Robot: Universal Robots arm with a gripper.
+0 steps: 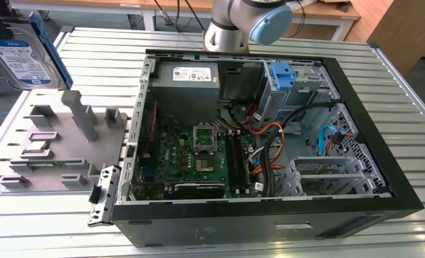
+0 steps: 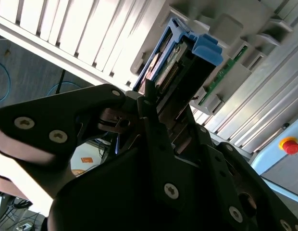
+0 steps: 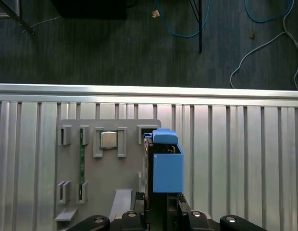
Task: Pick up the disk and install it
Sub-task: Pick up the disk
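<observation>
— How far is the task taken?

— At the exterior view's left, the flat silver metal hard drive in its blue plastic bracket, the disk (image 1: 20,54), is held aloft over the grey moulded parts tray (image 1: 62,150). The jaws of the gripper (image 3: 161,207) are closed on its edges. It is not yet seated in the open black computer case (image 1: 405,177) further right.

— And the setting?

— A slatted aluminium table (image 1: 90,45) is used. Dark carpet (image 3: 91,48) with loose cables (image 3: 264,43) is seen beyond.

Bench (image 1: 405,102): pale ribbed aluminium slats, evenly lit. Floor (image 3: 91,48) beyond its edge: dark grey carpet, blue cables (image 3: 182,35) lying loose on it. Wooden-topped desk (image 1: 334,15) behind the bench; wooden panel (image 1: 405,32) at the exterior view's right.
</observation>
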